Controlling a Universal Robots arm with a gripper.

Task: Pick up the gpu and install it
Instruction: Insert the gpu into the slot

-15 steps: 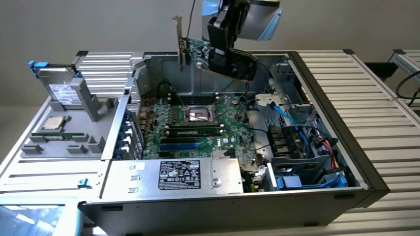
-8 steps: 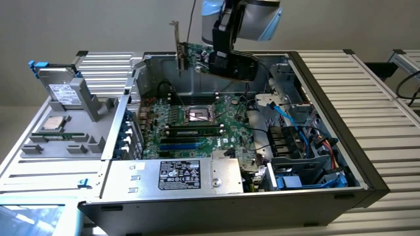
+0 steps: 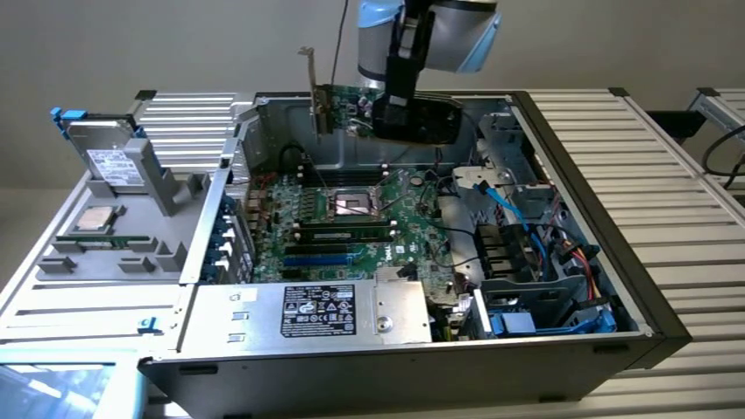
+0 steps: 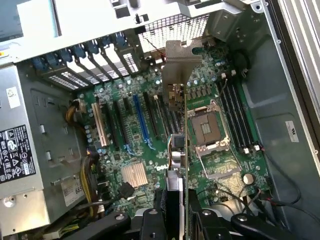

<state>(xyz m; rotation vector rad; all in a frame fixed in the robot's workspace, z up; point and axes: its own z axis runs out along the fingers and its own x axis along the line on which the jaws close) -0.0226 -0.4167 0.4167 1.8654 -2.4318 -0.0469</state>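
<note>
GPU (image 3: 347,103), one card, was held on edge above the single open case (image 3: 385,375), over the one motherboard (image 3: 349,218), silver bracket (image 4: 177,65) at its far end. One gripper (image 3: 402,112) was clamped on the card, fingers (image 4: 160,216) nearly together either side. One hard drive (image 3: 111,161) stood outside, at the exterior view's left.

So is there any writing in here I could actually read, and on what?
"655", possibly cut off: white sticker on the silver power supply.
Black label on that power supply: print too small to read.
White label on the hard drive: too small.
Small sticker on the case wall: blurred.
The gpu held in the gripper: nothing legible.
</note>
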